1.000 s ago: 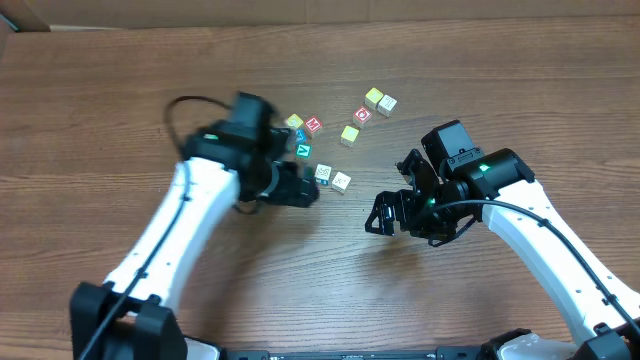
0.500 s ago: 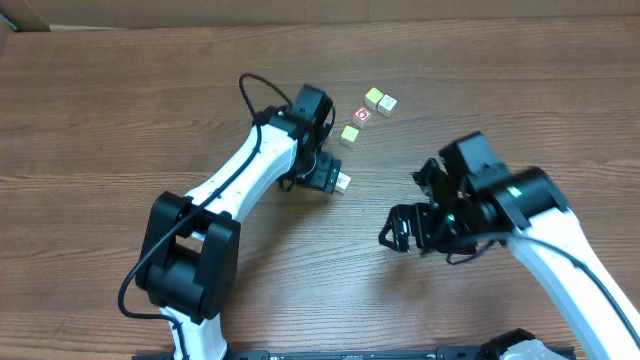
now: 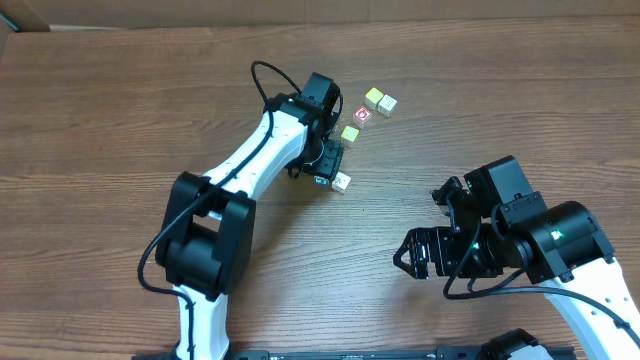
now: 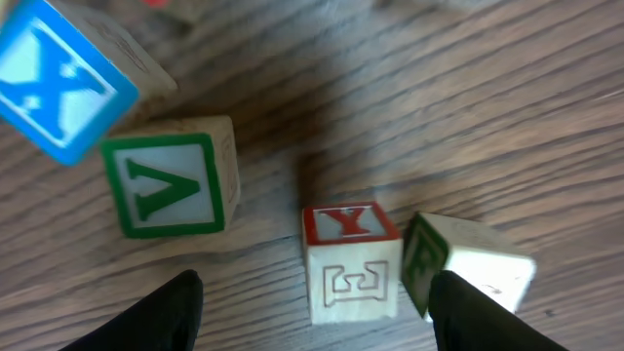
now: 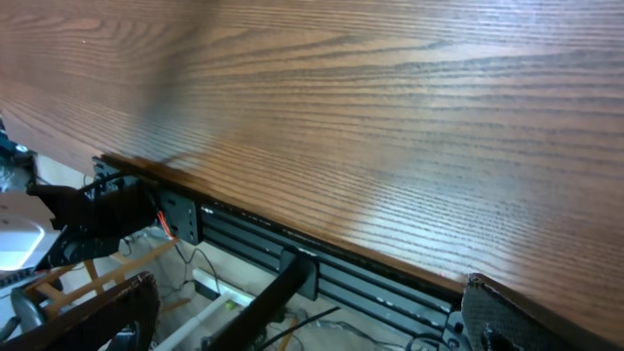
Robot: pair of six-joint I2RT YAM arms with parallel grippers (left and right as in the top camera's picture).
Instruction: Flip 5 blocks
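Observation:
Several small lettered blocks lie close together under my left gripper (image 4: pixel 317 327). In the left wrist view a red-topped block (image 4: pixel 351 261) with a pale front sits between the open fingers, touching neither. A green R block (image 4: pixel 466 268) is by the right fingertip (image 4: pixel 478 314), a green V block (image 4: pixel 172 185) and a blue X block (image 4: pixel 57 83) further left. From overhead my left gripper (image 3: pixel 327 163) covers that cluster; a pale block (image 3: pixel 342 182) shows at its edge. My right gripper (image 3: pixel 418 255) is open, far from the blocks.
A yellow-green block (image 3: pixel 350 133), a red block (image 3: pixel 362 115) and two pale ones (image 3: pixel 380 100) lie just beyond the left gripper. The right wrist view looks over the table's near edge (image 5: pixel 292 239) at rails and cables below it.
My left arm has swung right and away over the block cluster, and its jaws have narrowed. The right arm has drawn back toward the near right of the table.

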